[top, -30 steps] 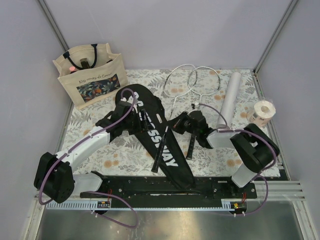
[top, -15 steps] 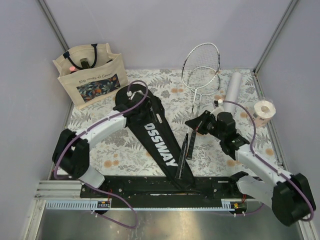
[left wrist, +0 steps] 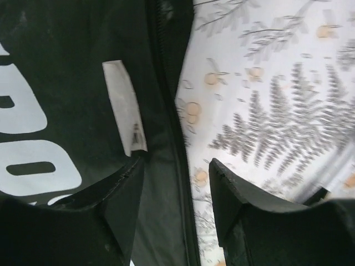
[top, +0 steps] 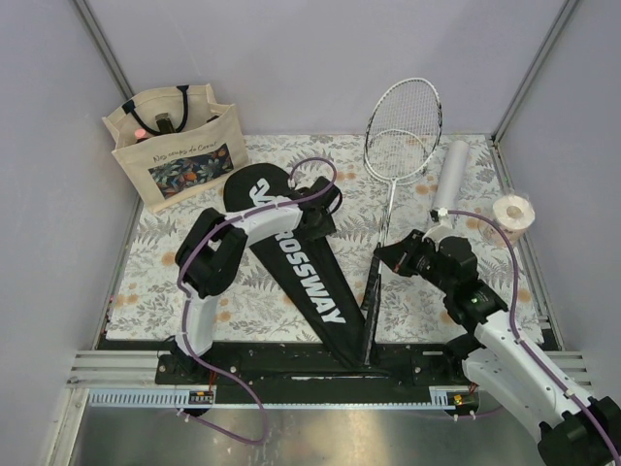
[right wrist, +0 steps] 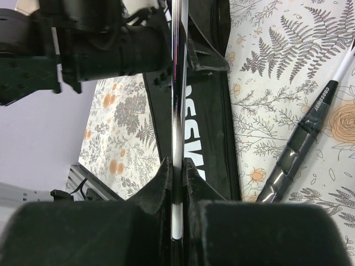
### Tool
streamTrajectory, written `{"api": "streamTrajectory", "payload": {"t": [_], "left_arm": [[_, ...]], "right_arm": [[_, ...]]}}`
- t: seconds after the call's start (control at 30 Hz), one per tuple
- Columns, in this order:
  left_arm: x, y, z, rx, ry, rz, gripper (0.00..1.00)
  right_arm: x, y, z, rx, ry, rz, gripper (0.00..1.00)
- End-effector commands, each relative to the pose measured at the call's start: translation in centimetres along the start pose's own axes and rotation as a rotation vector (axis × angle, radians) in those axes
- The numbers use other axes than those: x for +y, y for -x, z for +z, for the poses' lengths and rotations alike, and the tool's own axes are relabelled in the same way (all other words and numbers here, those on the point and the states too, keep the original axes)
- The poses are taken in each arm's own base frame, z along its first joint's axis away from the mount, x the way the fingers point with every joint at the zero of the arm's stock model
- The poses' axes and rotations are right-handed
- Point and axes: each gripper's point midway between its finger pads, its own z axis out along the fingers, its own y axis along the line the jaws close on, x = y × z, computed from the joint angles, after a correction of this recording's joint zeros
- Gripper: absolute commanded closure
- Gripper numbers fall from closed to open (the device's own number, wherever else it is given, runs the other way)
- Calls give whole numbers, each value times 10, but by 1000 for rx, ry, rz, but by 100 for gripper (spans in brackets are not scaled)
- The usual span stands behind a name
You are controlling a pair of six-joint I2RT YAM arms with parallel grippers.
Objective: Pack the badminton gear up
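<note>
The black "CROSSWAY" cover (top: 309, 277) lies diagonally on the floral mat. My left gripper (top: 318, 217) is open over the cover's right edge; in the left wrist view (left wrist: 176, 163) one finger is above the cover (left wrist: 66, 100) and the other above the mat. My right gripper (top: 386, 254) is shut on a thin racket shaft (right wrist: 177, 83), with the fingers (right wrist: 161, 172) clamped on it. Two white racket heads (top: 410, 109) overlap at the back. A second racket's black handle (right wrist: 299, 149) lies on the mat beside the cover. The white tube (top: 448, 180) lies at the right.
A beige floral tote bag (top: 175, 146) stands at the back left. A pale tape roll (top: 511, 216) sits at the right edge next to the tube. Grey walls close in the mat on three sides. The arms' black base rail (top: 291, 364) runs along the front.
My left gripper swung right across the cover to its right edge. My right arm drew back to the right with the racket, and that racket's head rose and shifted right.
</note>
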Motion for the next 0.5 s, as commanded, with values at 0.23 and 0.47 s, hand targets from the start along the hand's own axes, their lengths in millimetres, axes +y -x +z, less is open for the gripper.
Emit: {"api": "streamTrajectory", "payload": {"t": [0.23,0.47], "left_arm": [[19,-8,24,16,118,-38,68],[0,-5,15,22,26,32,100]], "right_arm": [[0,11,-9,-67,7,-73,100],[2,11,-8,-65,16,-69,100]]}}
